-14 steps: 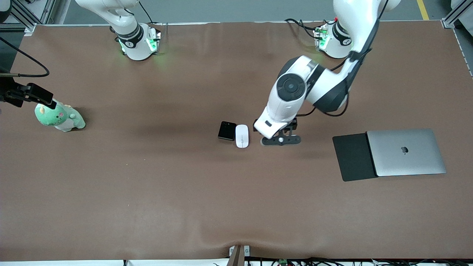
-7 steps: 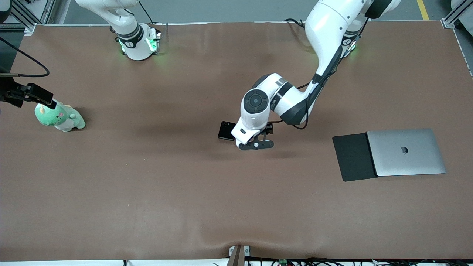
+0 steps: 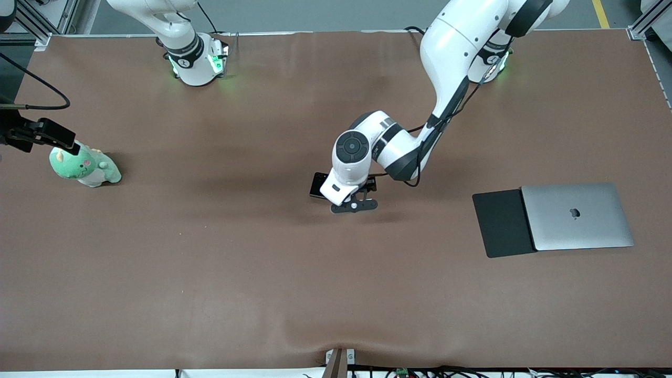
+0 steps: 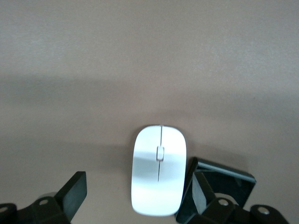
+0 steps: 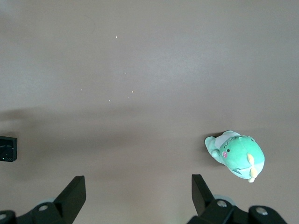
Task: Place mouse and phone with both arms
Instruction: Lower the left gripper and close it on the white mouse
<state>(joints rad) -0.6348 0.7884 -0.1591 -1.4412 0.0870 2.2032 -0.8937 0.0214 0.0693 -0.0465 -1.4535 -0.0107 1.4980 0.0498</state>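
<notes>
Over the mouse (image 4: pixel 158 176), left gripper (image 4: pixel 135 196) jaws open; phone (image 3: pixel 316 185) beside, both unplaced; right gripper (image 5: pixel 135 196) open, waiting.

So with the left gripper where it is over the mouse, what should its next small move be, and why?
Probably straight down. The left gripper is open, with the mouse lying between its fingers but not touched yet. One finger is close to the phone beside the mouse, so the descent should stay centred before closing. The right gripper waits, open, near the green plush toy.
</notes>
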